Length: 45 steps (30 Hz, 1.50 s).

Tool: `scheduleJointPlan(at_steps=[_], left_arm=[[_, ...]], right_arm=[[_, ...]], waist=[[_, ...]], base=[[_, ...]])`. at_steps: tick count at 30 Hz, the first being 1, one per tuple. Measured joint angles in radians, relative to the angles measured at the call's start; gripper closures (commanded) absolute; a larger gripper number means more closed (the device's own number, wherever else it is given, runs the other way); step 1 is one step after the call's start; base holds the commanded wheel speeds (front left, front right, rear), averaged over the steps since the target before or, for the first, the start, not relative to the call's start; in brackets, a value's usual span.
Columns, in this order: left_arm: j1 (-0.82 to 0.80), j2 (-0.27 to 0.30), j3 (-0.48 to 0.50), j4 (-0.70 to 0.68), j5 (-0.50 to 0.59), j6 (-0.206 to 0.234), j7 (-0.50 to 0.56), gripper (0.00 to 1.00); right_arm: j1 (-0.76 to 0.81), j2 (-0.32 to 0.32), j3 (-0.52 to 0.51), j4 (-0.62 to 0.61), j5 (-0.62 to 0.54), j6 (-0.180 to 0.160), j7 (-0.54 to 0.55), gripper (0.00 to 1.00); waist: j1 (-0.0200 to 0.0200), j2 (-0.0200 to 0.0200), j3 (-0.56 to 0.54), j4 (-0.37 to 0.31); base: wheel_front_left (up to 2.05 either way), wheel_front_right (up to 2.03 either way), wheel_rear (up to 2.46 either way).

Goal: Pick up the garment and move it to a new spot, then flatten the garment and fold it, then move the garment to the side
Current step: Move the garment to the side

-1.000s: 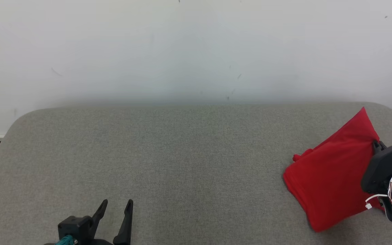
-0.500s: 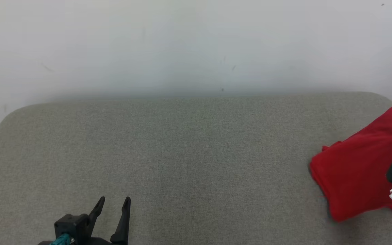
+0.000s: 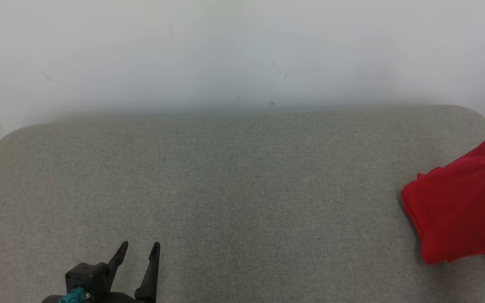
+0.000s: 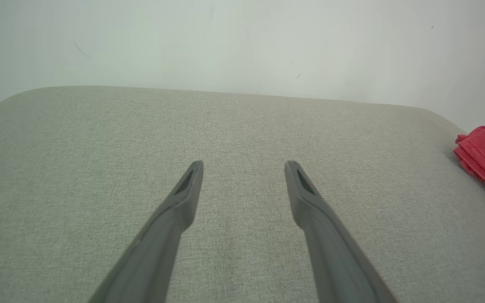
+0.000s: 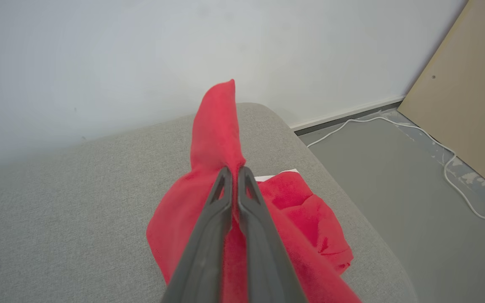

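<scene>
The garment [image 3: 457, 206], red and folded into a thick packet, is seen at the far right end of the grey padded bench [image 3: 225, 189], partly cut off by the head view's edge; the right end effector [image 5: 234, 170] is clamped on it, both fingers pressed together with a ridge of red cloth pinched between them. A peak of fabric is drawn up past the fingertips, while the rest appears to lie on the bench close to its rounded corner; the pinch seems to be taken on an upper edge so that the packet can be shifted as one piece rather than shaken open. The final step, the move to the side, is judged to be in hand.

A dark shape at the head view's right margin is probably the right wrist, though too little of it is shown to be sure. The left end effector [image 3: 140, 245] is held low at the near left, well apart from the garment, fingers spread wide with nothing between them; it is presumably parked there so that the middle is left free. Beyond the bench corner the floor [image 5: 394, 189] and a white cable [image 5: 449, 158] are seen; cloth could be carried over the edge if the slide is taken too far.
</scene>
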Motion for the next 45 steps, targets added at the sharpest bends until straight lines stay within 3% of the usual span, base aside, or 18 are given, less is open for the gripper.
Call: scheduleJointPlan(at_steps=[8, 25, 26, 27, 28, 29, 30, 31, 39, 45], left_arm=[[-0.002, 0.008, -0.011, -0.017, 0.007, -0.001, 0.015, 0.00], [-0.046, 0.036, -0.023, -0.065, 0.025, -0.010, 0.051, 0.00], [-0.046, 0.036, -0.023, -0.068, 0.027, -0.010, 0.051, 0.00], [-0.046, 0.037, -0.024, -0.072, 0.031, -0.010, 0.053, 0.00], [-0.048, 0.038, -0.025, -0.073, 0.034, -0.010, 0.055, 0.00], [-0.051, 0.039, -0.026, -0.074, 0.034, -0.012, 0.058, 0.00], [-0.056, 0.040, -0.026, -0.075, 0.034, -0.016, 0.058, 0.00], [-0.064, 0.042, -0.027, -0.076, 0.034, -0.017, 0.059, 0.00], [-0.092, 0.042, -0.031, -0.083, 0.041, -0.019, 0.072, 0.00], [-0.107, 0.042, -0.026, -0.076, 0.043, -0.018, 0.066, 0.00]], right_arm=[[-0.025, -0.034, -0.077, 0.057, -0.029, 0.000, -0.001, 1.00], [-0.021, -0.111, -0.178, 0.202, -0.290, 0.000, -0.139, 1.00], [-0.023, -0.116, -0.179, 0.214, -0.311, 0.000, -0.149, 0.81], [-0.025, -0.118, -0.184, 0.224, -0.326, 0.000, -0.159, 0.80], [-0.026, -0.121, -0.188, 0.229, -0.334, 0.000, -0.174, 0.88], [-0.028, -0.125, -0.193, 0.235, -0.341, 0.000, -0.188, 0.67], [-0.038, -0.129, -0.200, 0.245, -0.356, 0.000, -0.197, 0.13], [-0.049, -0.132, -0.207, 0.254, -0.370, 0.000, -0.207, 0.00], [-0.126, -0.129, -0.226, 0.307, -0.397, 0.000, -0.286, 0.00], [-0.184, -0.064, -0.225, 0.365, -0.392, 0.000, -0.374, 0.00]], waist=[[-0.0001, 0.0000, 0.024, 0.001], [0.0000, 0.0000, 0.115, 0.020], [0.0000, 0.0000, 0.121, 0.023], [0.0000, 0.0000, 0.127, 0.025], [0.0000, 0.0000, 0.132, 0.027], [0.0000, 0.0000, 0.137, 0.029], [0.0000, 0.0000, 0.143, 0.031], [0.0001, 0.0000, 0.148, 0.033], [0.0000, 0.0000, 0.186, 0.050], [0.0001, 0.0000, 0.185, 0.056]], base=[[0.00, 0.00, 0.00], [0.00, 0.00, 0.00], [0.00, 0.00, 0.00], [0.00, 0.00, 0.00], [0.00, 0.00, 0.00], [0.00, 0.00, 0.00], [0.00, 0.00, 0.00], [0.00, 0.00, 0.00], [0.00, 0.00, 0.00], [0.00, 0.00, 0.00]])
